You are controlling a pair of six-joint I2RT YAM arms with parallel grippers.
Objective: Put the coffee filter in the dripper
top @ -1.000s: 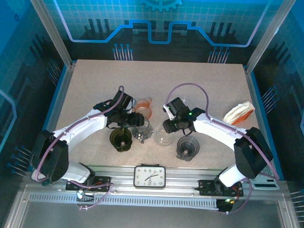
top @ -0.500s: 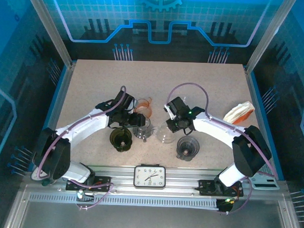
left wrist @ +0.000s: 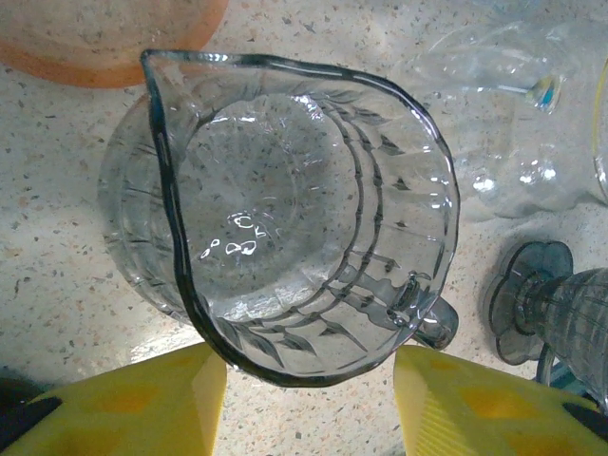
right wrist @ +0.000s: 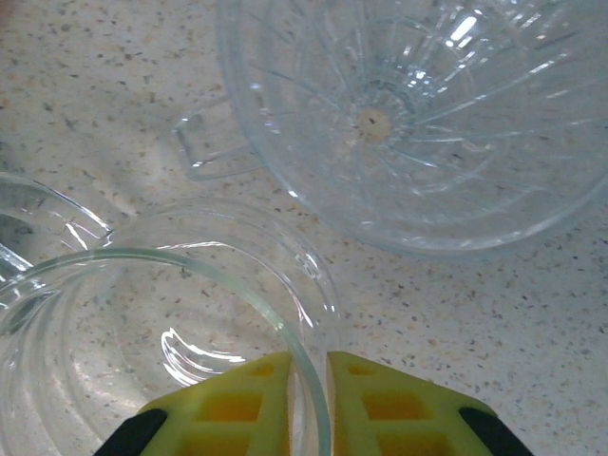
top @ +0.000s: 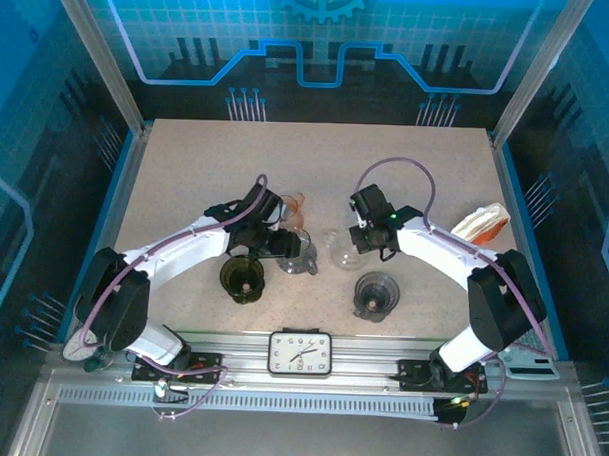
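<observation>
Seen from its wrist, right claw (right wrist: 309, 370) pinches clear vessel (right wrist: 142, 323).

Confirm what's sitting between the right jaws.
The thin rim of the clear glass vessel lies there, pinched by the jaws of the right gripper; the right wrist view shows it.

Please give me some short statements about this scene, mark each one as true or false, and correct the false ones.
1. The right gripper pinches the rim of a clear vessel. True.
2. The left gripper is shut with nothing between its fingers. False: its fingers stand apart, with the glass pitcher between them.
3. The filters lie inside a dripper. False: they sit near the right edge of the table, apart from the grey dripper.
4. A clock stands between the arm bases. True.
</observation>
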